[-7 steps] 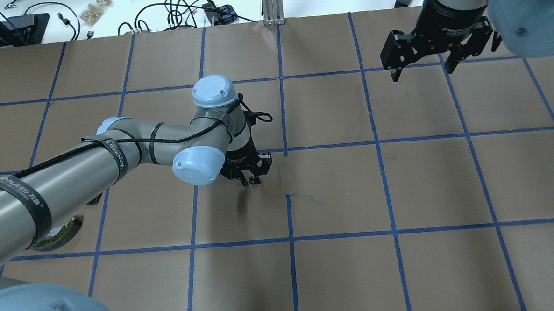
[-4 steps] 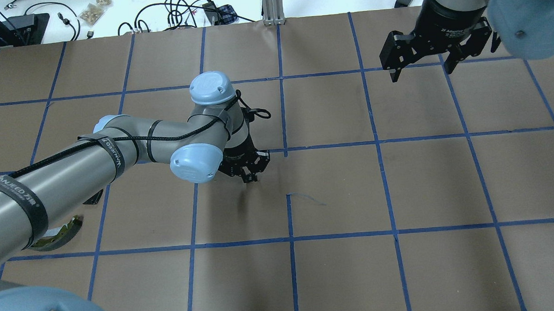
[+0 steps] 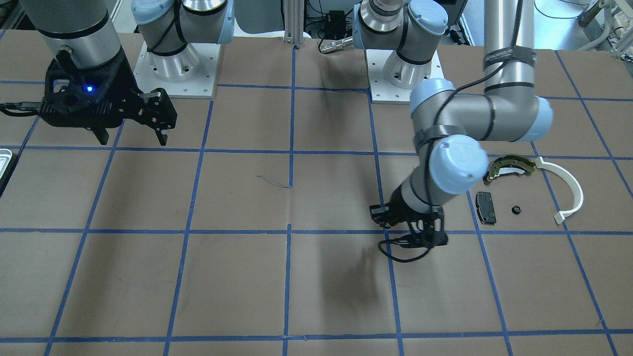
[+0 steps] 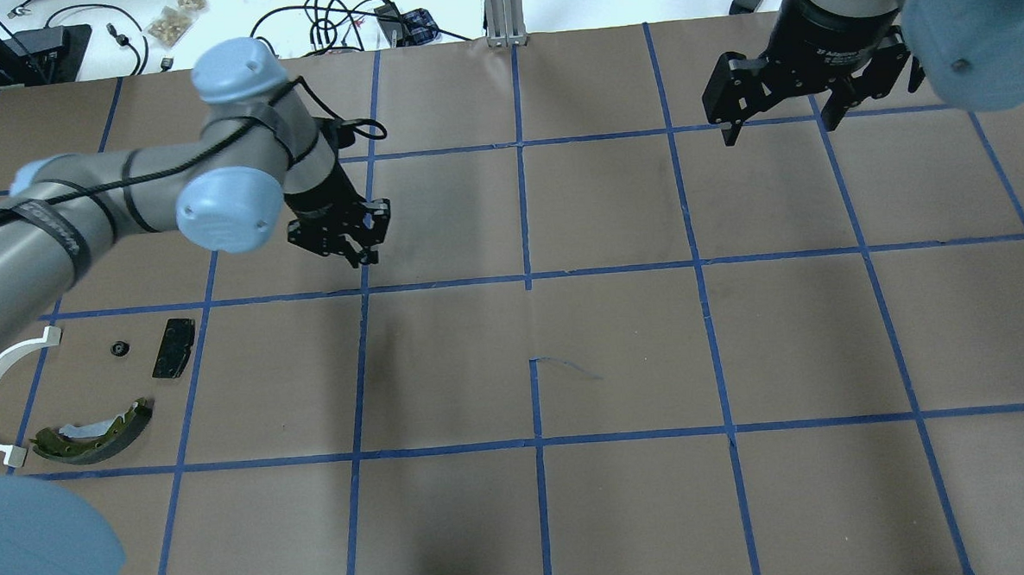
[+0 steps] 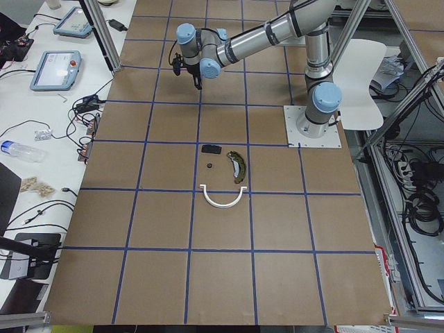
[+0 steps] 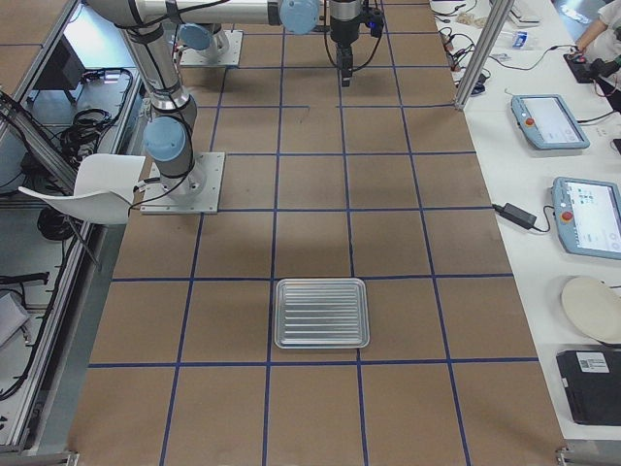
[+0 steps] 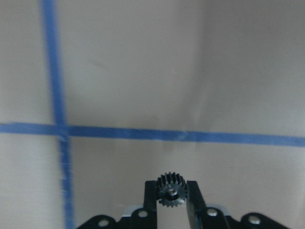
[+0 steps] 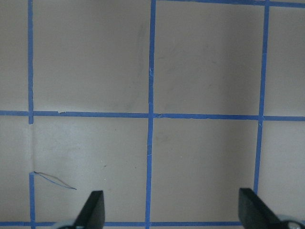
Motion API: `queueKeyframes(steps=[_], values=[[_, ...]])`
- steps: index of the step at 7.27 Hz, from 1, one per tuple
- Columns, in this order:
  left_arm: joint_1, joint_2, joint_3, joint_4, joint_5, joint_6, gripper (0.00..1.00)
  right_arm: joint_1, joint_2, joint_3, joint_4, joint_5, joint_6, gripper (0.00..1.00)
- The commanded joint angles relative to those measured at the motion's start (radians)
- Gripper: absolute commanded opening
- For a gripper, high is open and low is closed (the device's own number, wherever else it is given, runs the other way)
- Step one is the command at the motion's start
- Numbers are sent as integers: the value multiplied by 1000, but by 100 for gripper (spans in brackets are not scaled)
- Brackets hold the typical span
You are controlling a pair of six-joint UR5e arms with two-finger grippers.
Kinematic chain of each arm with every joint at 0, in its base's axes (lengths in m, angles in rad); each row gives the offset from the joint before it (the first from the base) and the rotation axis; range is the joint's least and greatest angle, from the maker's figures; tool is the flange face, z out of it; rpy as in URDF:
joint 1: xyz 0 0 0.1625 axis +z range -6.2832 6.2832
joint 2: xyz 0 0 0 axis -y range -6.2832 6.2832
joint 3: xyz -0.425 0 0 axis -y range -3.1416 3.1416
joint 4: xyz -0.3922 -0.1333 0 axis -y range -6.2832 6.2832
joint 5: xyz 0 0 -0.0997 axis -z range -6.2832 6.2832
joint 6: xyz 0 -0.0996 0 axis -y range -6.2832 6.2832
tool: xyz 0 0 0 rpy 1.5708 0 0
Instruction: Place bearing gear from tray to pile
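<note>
This is a robotics lab, not a home or a shop. Two grey industrial arms with pale blue joint caps, a left arm [image 3: 474,113] and a right arm [image 3: 74,29], stand bolted to metal base plates [image 3: 205,81] on a wide tabletop [image 4: 618,352] covered in brown paper and ruled into squares with blue tape [image 4: 524,200]. Aluminium posts [image 6: 482,49] rise at its edge. A white side bench [image 6: 524,272] carries touchscreen pendants [image 6: 549,121] and a power brick [image 6: 514,216]. Loose cables [image 4: 327,19] lie past the far edge, thick cable bundles [image 5: 420,201] hang by the frame, and a white chair [image 6: 92,189] sits near the bases.
</note>
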Motion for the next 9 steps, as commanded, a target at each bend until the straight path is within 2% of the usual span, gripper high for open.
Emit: queueKeyframes(steps=[1, 3, 5, 8, 9], values=[[194, 10, 125, -162, 85, 274, 0, 1, 0, 0, 0, 0, 1, 100], [406, -21, 125, -150, 165, 543, 0, 0, -2, 0, 0, 0, 1, 100], [529, -42, 93, -138, 178, 707, 0, 2, -2, 0, 0, 0, 1, 100], [591, -68, -6, 9, 178, 750, 0, 3, 0, 0, -2, 1, 1, 100], [593, -67, -20, 11, 179, 751, 0, 3, 0, 0, 0, 1, 1, 100]])
